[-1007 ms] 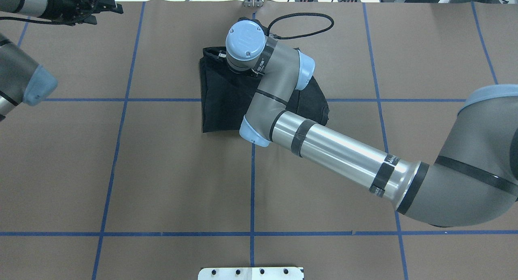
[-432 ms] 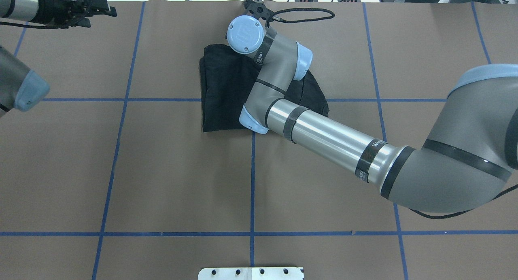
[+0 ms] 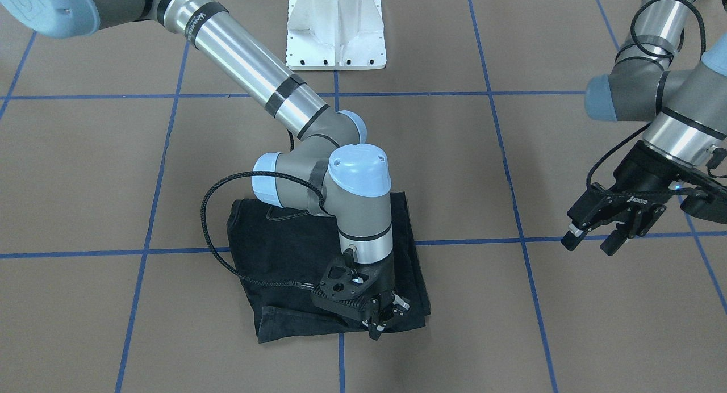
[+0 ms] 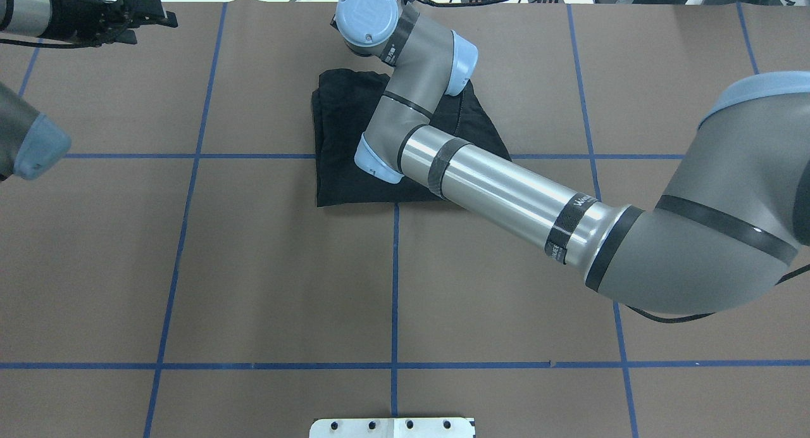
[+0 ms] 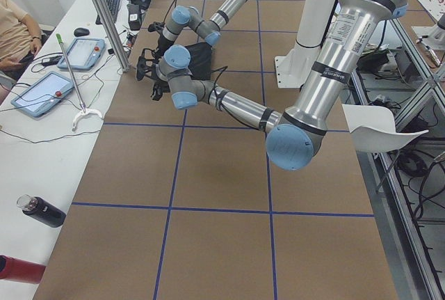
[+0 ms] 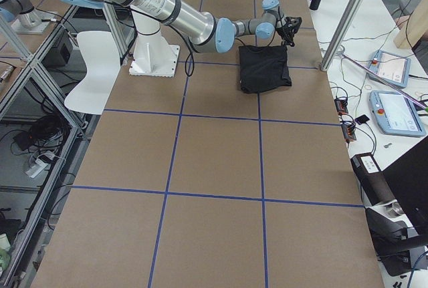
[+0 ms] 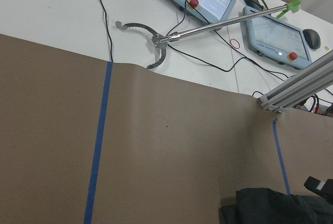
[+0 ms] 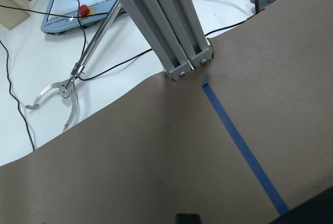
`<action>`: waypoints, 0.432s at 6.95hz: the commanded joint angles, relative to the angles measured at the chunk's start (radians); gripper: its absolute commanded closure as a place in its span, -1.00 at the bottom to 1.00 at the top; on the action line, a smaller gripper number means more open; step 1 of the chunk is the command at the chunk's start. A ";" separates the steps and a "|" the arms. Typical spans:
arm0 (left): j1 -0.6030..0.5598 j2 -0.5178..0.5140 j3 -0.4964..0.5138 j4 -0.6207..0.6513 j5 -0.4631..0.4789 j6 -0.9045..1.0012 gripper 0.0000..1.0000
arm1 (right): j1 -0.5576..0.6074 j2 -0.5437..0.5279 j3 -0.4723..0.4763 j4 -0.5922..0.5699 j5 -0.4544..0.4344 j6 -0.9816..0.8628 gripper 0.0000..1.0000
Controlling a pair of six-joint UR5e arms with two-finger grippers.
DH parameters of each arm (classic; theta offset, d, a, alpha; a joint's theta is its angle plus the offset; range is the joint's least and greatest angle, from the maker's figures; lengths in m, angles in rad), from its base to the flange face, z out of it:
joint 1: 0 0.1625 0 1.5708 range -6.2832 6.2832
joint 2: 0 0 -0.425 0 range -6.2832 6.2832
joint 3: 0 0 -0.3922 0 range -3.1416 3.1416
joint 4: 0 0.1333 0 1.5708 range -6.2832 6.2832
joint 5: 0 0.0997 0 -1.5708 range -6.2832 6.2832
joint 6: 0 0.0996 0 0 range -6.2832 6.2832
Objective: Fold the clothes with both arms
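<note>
— Black T-shirt: location?
— Folded, mid-table, far edge below my right gripper, jaws shut, empty. Left gripper spread, well aside.
— Handling?
— Judged soft, light, limp; pinch doubled corners.

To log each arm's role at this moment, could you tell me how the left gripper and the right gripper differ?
The right gripper hangs above the far edge, seen from the robot, of the folded T-shirt; the left gripper hangs over bare table, well aside. Both grippers are tilted. The right gripper is shut, the left open; both hold nothing.
</note>
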 commanded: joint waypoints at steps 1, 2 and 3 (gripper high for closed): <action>-0.004 0.024 -0.018 0.001 -0.005 0.003 -1.00 | 0.058 -0.209 0.336 -0.145 0.183 -0.094 1.00; -0.005 0.040 -0.021 0.001 -0.005 0.068 -1.00 | 0.072 -0.307 0.517 -0.362 0.223 -0.241 1.00; -0.007 0.079 -0.032 0.001 -0.007 0.177 -1.00 | 0.108 -0.359 0.633 -0.532 0.248 -0.352 1.00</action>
